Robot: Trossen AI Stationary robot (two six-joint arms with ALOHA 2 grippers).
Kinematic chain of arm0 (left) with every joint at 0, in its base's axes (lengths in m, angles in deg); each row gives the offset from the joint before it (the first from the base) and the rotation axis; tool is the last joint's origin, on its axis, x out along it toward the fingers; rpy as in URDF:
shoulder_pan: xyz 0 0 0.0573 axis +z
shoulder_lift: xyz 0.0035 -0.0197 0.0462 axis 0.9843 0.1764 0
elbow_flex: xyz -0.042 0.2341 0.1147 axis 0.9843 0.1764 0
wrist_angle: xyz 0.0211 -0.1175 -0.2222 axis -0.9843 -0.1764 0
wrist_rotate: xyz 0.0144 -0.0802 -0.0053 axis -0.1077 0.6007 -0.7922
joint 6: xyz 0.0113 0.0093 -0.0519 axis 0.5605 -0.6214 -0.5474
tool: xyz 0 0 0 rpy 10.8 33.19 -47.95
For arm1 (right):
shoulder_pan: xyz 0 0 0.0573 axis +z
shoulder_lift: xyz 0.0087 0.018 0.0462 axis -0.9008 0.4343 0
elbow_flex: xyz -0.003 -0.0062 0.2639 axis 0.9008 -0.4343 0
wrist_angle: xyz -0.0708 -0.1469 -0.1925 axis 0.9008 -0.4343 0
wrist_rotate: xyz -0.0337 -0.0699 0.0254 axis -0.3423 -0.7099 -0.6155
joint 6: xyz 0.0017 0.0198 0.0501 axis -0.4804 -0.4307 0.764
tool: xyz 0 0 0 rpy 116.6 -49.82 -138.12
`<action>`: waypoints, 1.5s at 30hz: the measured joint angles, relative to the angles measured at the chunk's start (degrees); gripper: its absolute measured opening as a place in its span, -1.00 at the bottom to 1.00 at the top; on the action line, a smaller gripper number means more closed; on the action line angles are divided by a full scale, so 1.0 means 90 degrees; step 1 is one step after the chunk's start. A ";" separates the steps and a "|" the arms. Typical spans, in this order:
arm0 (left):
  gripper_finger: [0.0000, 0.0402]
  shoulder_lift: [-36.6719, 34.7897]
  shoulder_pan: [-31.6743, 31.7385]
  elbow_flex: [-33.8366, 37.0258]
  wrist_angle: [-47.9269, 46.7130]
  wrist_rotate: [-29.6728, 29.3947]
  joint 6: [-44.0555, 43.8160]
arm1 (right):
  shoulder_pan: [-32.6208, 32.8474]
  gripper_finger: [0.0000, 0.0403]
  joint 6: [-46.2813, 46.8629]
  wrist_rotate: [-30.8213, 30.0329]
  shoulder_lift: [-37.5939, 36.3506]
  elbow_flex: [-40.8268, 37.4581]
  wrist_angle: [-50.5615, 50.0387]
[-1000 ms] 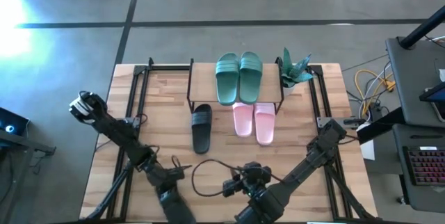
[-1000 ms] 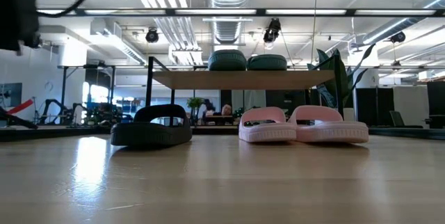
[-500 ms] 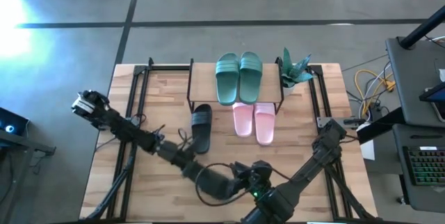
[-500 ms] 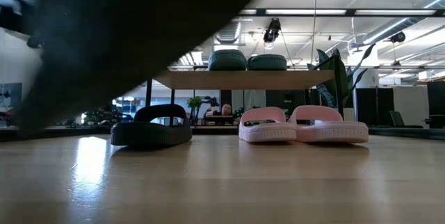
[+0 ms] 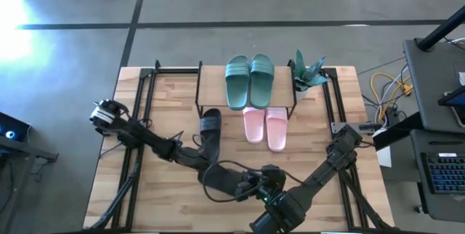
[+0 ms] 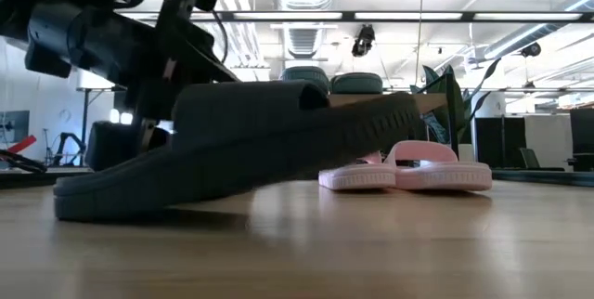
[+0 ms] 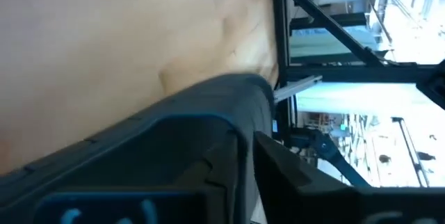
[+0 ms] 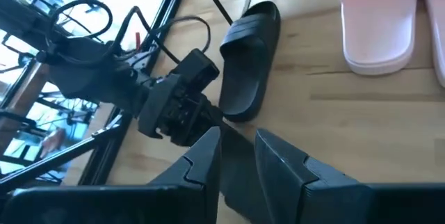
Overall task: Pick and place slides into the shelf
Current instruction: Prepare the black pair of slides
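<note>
My left gripper [image 5: 218, 176] is shut on a black slide [image 5: 231, 183] near the table's near edge; in the low view that slide [image 6: 260, 141] fills the foreground, tilted. My right gripper [image 5: 266, 184] is open just right of it, its fingers [image 8: 201, 160] above the slide with nothing between them. The other black slide [image 5: 210, 134] lies sole-down before the shelf [image 5: 199, 89]. The teal-green pair [image 5: 248, 80] rests on the shelf's board. The pale pink pair [image 5: 265, 126] lies on the table at the shelf's front. My left gripper pinches the black slide at its side edge [image 7: 229, 147] between the two fingers, coming level from the table's left. The slide is tilted: its lower end [image 6: 74, 204] is at the table top and its other end [image 6: 404, 113] is raised. My right gripper does not touch it.
A green plant [image 5: 309, 73] stands at the shelf's right end. Black frame rails [image 5: 145, 96] run along the table's left and right sides. A loose black cable [image 8: 76, 12] hangs by the left arm. Bare wood [image 5: 320, 136] lies right of the pink pair.
My left gripper has swung from the near-left corner toward the table's right and a little farther in, carrying the black slide up to my right gripper. The slide has come into the low view, dropped, and now sits tilted with one end down at the table.
</note>
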 joint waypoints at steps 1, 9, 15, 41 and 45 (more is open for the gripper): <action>-0.80 0.0078 0.0013 -0.0026 0.0079 0.0027 0.0004 | 0.0002 -0.60 0.0003 0.0002 0.0001 -0.0001 -0.0001; -0.15 0.0214 0.0225 -0.0129 0.0234 0.0297 0.0339 | 0.0002 -0.59 -0.0007 0.0434 0.0001 -0.0005 -0.0001; 0.19 -0.0047 0.0302 -0.0113 0.0171 0.2410 0.1915 | 0.0012 -0.59 -0.0424 0.1664 0.0003 -0.0008 0.0002; 0.21 -0.2369 0.0286 -0.0064 -0.5677 0.1897 0.5903 | -0.0093 -0.66 -0.0826 0.4040 0.0042 -0.1933 0.3647; 0.21 -0.1802 0.0280 -0.0061 -0.5314 0.1876 0.5899 | -0.0121 -0.66 -0.1051 0.4405 0.0042 -0.2442 0.4656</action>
